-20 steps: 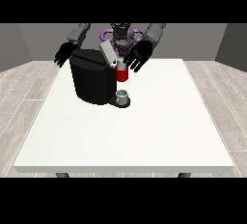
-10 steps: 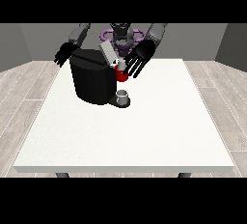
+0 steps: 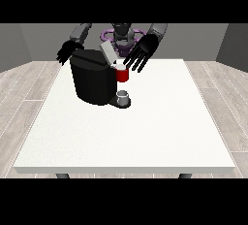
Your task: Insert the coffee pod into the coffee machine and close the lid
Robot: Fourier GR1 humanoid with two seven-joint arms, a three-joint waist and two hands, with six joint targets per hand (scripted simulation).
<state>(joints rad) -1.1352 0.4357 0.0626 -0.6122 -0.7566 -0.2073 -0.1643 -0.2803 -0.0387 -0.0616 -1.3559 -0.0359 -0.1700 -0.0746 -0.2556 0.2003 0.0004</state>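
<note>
coffee machine (image 3: 94, 81), one cup (image 3: 123, 94), two hands

Bare table (image 3: 145, 132) all around; coffee machine (image 3: 94, 81) the sole obstacle.

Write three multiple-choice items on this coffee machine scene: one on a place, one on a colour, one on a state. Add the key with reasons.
1. Where on the white table does the coffee machine stand?
A. at the near edge
B. in the far part, towards the view's left
C. at the far right corner

2. What colour is the machine's front part above the small cup?
A. red
B. green
C. yellow

3. How is the machine's lid?
A. shut flat
C. raised, tilted up
B. lying on the table

Key: 1 B, the machine sits near the robot, left of centre. 2 A, that part shows red. 3 C, the grey lid slants up beside the hand at the view's right, whose fingers are spread.
</note>
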